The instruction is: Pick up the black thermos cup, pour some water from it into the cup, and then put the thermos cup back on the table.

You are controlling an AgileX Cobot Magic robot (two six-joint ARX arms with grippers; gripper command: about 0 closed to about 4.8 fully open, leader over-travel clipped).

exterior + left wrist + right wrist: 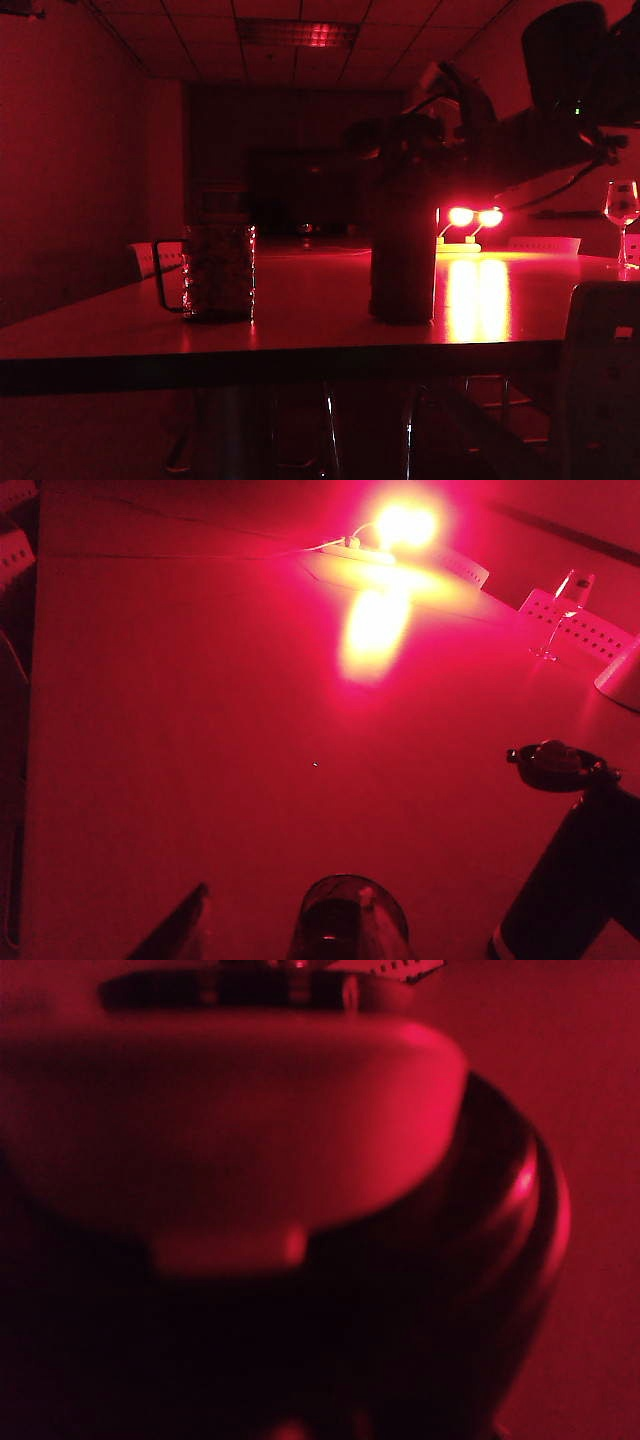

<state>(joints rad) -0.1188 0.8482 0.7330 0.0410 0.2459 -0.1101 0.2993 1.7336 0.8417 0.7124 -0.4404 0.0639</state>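
Still on the pick-up: my right gripper [405, 150] is down at the top of the black thermos cup [403, 255], standing on the table [300, 300] right of the cup [218, 272], jaws probably mid-squeeze, can't tell in this red murk, while the left gripper [185, 925] hangs partly open, so next I need a firm clamp before lifting.

Low table-edge exterior; overhead, close-up wrists

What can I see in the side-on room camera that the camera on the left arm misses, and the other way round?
Only the exterior view shows the right arm's end effector at the top of the black thermos cup, the cup's handle and the ceiling. Only the left wrist view looks down into the cup and shows the left end effector's finger. Both show thermos, cup, table, lamps and wine glass.
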